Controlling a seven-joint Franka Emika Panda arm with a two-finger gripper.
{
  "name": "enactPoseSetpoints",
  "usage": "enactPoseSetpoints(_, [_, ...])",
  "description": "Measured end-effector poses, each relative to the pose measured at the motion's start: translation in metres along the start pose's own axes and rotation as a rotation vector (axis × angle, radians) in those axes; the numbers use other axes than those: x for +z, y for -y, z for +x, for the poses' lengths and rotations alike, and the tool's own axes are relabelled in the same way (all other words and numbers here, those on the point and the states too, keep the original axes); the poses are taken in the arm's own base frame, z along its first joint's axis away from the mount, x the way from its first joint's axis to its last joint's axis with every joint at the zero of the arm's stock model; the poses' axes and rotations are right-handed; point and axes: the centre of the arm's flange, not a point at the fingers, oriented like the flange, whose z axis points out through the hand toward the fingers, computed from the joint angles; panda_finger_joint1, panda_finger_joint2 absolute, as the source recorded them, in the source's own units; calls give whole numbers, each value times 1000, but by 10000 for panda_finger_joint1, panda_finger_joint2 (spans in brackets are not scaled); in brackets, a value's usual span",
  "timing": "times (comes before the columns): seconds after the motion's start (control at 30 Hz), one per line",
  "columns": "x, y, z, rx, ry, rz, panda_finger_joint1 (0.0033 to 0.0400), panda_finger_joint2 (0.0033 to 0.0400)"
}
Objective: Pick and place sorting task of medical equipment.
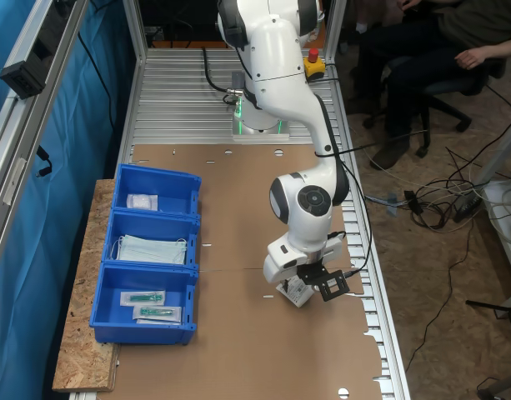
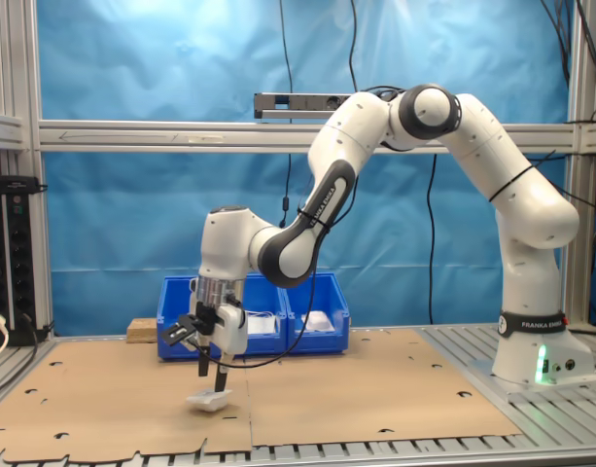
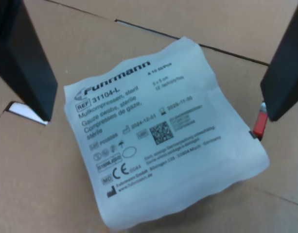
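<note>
The medical equipment, a squarish white plastic-wrapped packet (image 3: 178, 165) with dark print, lies on the brown cardboard table top. In the wrist view my gripper (image 3: 153, 114) is open, one black finger (image 3: 25, 63) on each side of the packet. One finger sits at the packet's edge, the other a little clear of it. In the first exterior view the gripper (image 1: 299, 286) points down over the packet (image 1: 295, 294) near the table's right edge. The second exterior view shows the gripper (image 2: 212, 377) low over the packet (image 2: 209, 400), near the front of the table.
A row of blue bins (image 1: 148, 265) stands at the first exterior view's left. One holds a white packet (image 1: 142, 201), the middle one pale blue masks (image 1: 151, 248), the nearest one green-tipped items (image 1: 151, 305). A seated person (image 1: 455, 42) and floor cables (image 1: 438, 200) lie beyond the table.
</note>
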Motion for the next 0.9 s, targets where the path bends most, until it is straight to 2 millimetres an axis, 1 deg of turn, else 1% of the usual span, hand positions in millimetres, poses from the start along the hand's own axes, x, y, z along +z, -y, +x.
enactPoseSetpoints(0.2, [10,1,4,5,5,3,400,400])
enactPoseSetpoints(0.47, [21,1,2,6,19,1,400,400])
enactPoseSetpoints(0.7, [26,0,0,6,28,-1,400,400])
enactPoseSetpoints(0.9, [27,0,0,6,30,-1,400,400])
